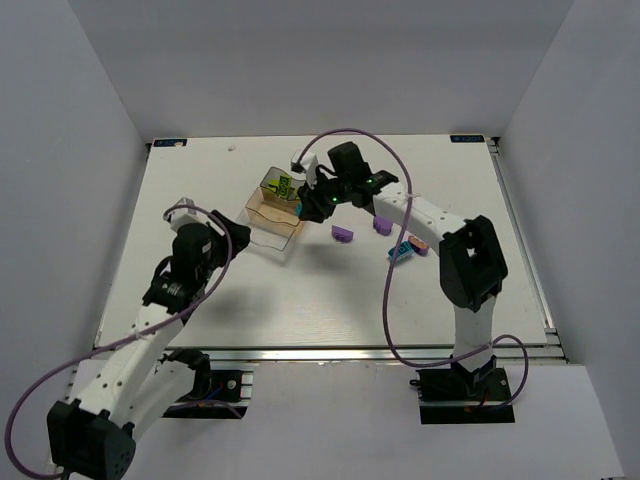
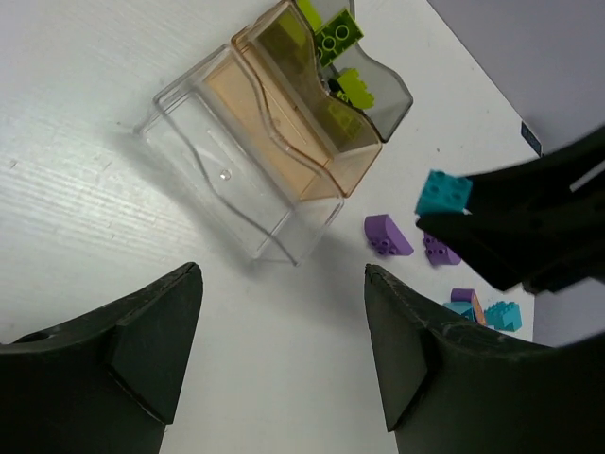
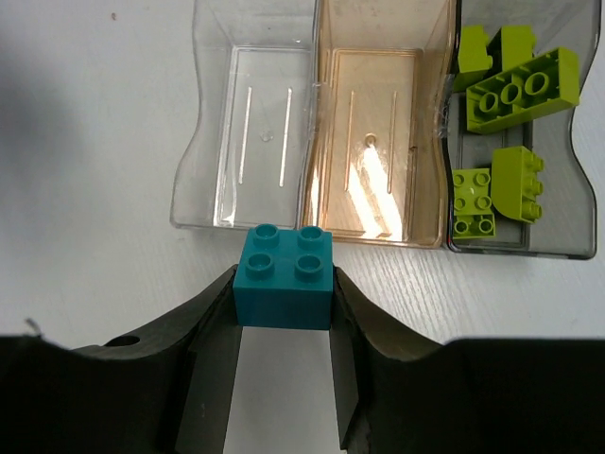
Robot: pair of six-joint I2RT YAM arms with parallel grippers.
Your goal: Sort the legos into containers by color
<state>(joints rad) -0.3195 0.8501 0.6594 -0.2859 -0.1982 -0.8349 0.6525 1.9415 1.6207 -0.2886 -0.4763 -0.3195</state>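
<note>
My right gripper (image 3: 284, 284) is shut on a cyan lego (image 3: 285, 257) and holds it just short of the trays' near rims, in front of the join between the clear tray (image 3: 253, 123) and the orange tray (image 3: 378, 113). The smoky grey tray (image 3: 567, 194) beside them holds several lime green legos (image 3: 520, 90). In the top view this gripper (image 1: 304, 206) is beside the trays (image 1: 272, 214). My left gripper (image 2: 282, 279) is open and empty, over bare table short of the clear tray (image 2: 227, 175). The held cyan lego also shows in the left wrist view (image 2: 443, 193).
Two purple legos (image 1: 343, 234) (image 1: 382, 225) lie on the table right of the trays. A small cluster of cyan and other bricks (image 1: 406, 248) lies further right, near my right arm. White walls enclose the table.
</note>
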